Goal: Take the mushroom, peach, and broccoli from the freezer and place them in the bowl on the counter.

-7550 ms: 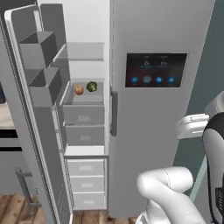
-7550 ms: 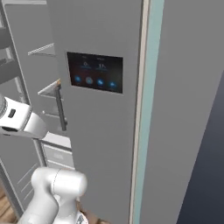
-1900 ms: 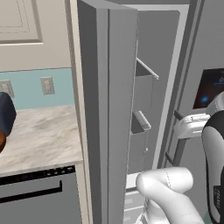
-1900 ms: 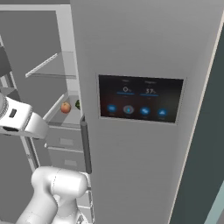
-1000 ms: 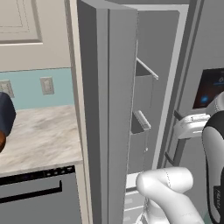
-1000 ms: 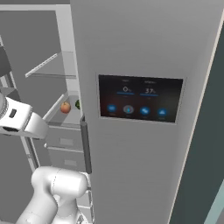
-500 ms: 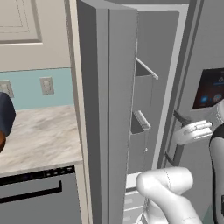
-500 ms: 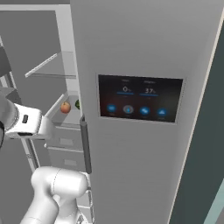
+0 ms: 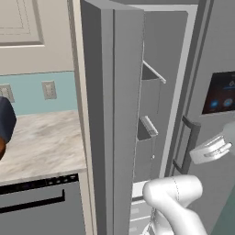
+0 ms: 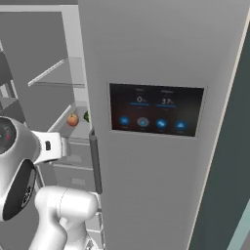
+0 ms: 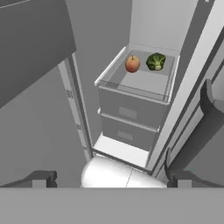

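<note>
Peach (image 11: 132, 64) and broccoli (image 11: 155, 61) sit side by side, just apart, at the back of a clear freezer shelf (image 11: 131, 83), peach on the left in the hand view. In the right base view the peach (image 10: 72, 119) shows past the edge of the closed door, with a sliver of green broccoli (image 10: 87, 116) just beside it. Mushroom: can't spot it, maybe hidden or too small. Freezer (image 11: 148, 26) is open, its door (image 9: 117, 110) swung wide with grey bins on the inside. Below the shelf are two grey drawers (image 11: 129, 113).

Hand (image 11: 109, 177) hangs in front of the opening, well short of the shelf, looking down and in at the produce. Fingertips (image 11: 41, 178) stand wide apart with nothing between them. The wrist end of the arm (image 10: 49, 146) shows in the right base view, outside the compartment.

Step in hand, as I judge it: approach for the first pick, nothing taken out so far. Table (image 9: 39, 144) lies to the left beyond the door; bowl (image 9: 2, 149) is only a reddish sliver at the frame edge, next to the dark toaster (image 9: 5, 120).

Next move calls for reaching in over the shelf's front lip, centring on one item, likely the peach, coming down and closing. Watch for clipping the door edge or nudging the broccoli. The mushroom needs finding too.
</note>
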